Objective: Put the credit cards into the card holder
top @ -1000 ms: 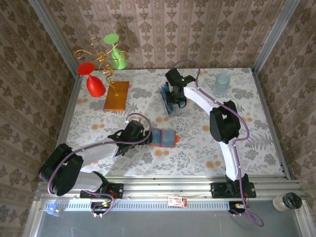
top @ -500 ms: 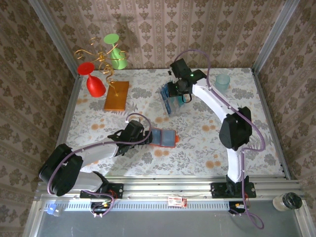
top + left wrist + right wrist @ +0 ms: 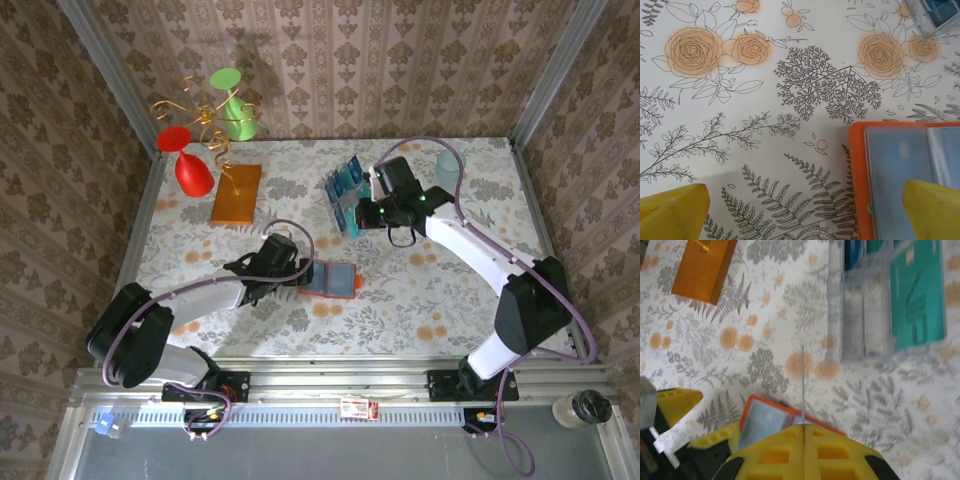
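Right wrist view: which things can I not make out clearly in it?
All in the right wrist view:
The thin card pinched in the shut right gripper: seen edge-on, so its colour and face are hidden.
The orange-red folding wallet: lower part hidden behind that gripper.
The clear plastic slotted rack: blurred and cut by the top edge; card count unclear.

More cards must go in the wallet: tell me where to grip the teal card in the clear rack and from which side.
Pinch the teal card by the end sticking out of the clear rack, coming from above, one finger on each flat face. It stands on edge in a slot, so the rack's walls likely block its lower part and sides.
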Robot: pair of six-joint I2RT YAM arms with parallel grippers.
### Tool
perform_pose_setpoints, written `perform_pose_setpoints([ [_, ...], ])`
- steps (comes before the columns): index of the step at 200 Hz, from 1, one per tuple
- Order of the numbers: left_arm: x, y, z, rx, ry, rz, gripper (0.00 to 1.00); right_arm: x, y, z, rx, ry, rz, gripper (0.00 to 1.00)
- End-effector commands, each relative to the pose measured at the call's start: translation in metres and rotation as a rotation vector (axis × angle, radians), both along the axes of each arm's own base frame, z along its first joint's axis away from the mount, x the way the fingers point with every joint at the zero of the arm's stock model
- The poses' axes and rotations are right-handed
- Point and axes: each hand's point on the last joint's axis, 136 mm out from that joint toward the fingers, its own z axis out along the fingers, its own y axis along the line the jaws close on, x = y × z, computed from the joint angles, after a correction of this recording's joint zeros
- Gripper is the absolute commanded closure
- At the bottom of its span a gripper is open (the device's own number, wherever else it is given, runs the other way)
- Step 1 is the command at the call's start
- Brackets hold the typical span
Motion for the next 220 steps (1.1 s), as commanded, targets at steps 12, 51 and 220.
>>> perform_pose_setpoints([
  [12,0.004,0.008,-0.006,0.075,0.007,0.001,0.0,-0.023,0.011,0.007,0.196,-0.018,-0.008,1.0],
  [51,0.0,0.012,-0.018,0.103,0.026,0.009,0.0,-0.05,0.001,-0.019,0.268,0.013,-0.05,1.0],
  [220,-0.025,0.03,-0.042,0.139,0.057,0.063,0.0,-0.069,0.048,-0.081,0.373,0.101,-0.018,1.0],
])
